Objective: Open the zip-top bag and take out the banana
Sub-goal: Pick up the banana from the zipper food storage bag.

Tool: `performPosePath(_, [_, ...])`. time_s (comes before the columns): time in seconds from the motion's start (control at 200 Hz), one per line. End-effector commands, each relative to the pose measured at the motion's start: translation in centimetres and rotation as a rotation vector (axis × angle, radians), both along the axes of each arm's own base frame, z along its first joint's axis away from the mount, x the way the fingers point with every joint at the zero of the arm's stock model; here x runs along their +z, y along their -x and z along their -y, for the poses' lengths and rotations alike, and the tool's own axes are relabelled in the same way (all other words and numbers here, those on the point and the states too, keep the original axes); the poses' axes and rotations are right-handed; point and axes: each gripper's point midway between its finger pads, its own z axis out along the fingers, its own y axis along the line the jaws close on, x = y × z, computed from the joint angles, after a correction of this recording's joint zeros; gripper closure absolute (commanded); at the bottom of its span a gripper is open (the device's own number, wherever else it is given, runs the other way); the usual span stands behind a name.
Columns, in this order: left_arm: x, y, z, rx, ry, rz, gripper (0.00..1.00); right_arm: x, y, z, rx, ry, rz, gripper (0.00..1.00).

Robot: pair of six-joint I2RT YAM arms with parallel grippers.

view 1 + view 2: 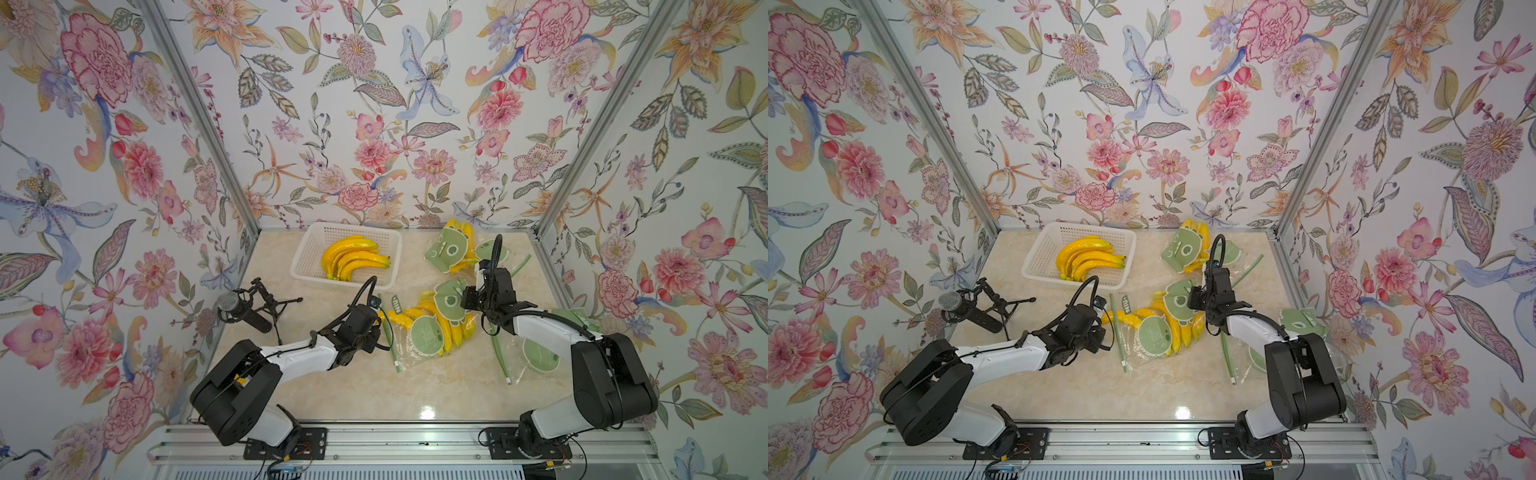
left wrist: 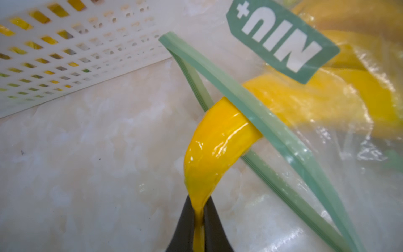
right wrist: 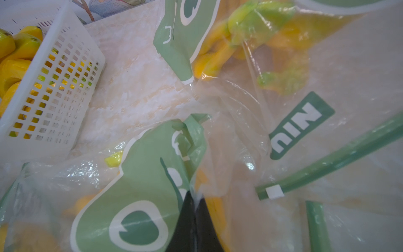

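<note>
Three banana bunches (image 1: pixel 353 257), one basket (image 1: pixel 305 249)

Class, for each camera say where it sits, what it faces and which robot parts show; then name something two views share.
Top views: high at the front, looking down on the table; left arm and right arm show.
Left wrist: on its arm, looking past the shut left gripper at the pinched banana sticking from the bag.
Right wrist: on its arm, looking past the shut right gripper pinching the bag.
Shared: both wrist views show the basket.
</note>
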Motion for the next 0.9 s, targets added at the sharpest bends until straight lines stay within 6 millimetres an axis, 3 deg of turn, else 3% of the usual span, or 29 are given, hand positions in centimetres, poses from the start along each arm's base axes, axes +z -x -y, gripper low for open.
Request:
performPosePath(0.0, [0.4,0.7,-1.5,0.076,-0.028,-0.008,0.92,0.4,0.4,0.6,-0.013,0.007,0.011,1.00])
performPosePath(0.275, [1.6,1.6,-3.2,0.134,-0.022,0.007,0.93,0.3,0.5,0.8,-0.021,0.008,0.007,1.00])
performPosePath(0.58, [2.7,4.0,-7.5,0.359,-0.017,-0.040,0.92,0.0,0.5,2.0,-0.078,0.003,-0.009,1.00])
performPosePath(0.836, [7.2,4.9,-11.8,0.539,-0.059,0.026,0.92,-0.3,0.2,2.1,-0.077,0.012,-0.015,1.00])
performPosePath(0.891, [8.0,4.8,-12.0,0.554,-0.040,0.043,0.92,-0.2,0.2,2.2,-0.076,0.012,-0.011,1.00])
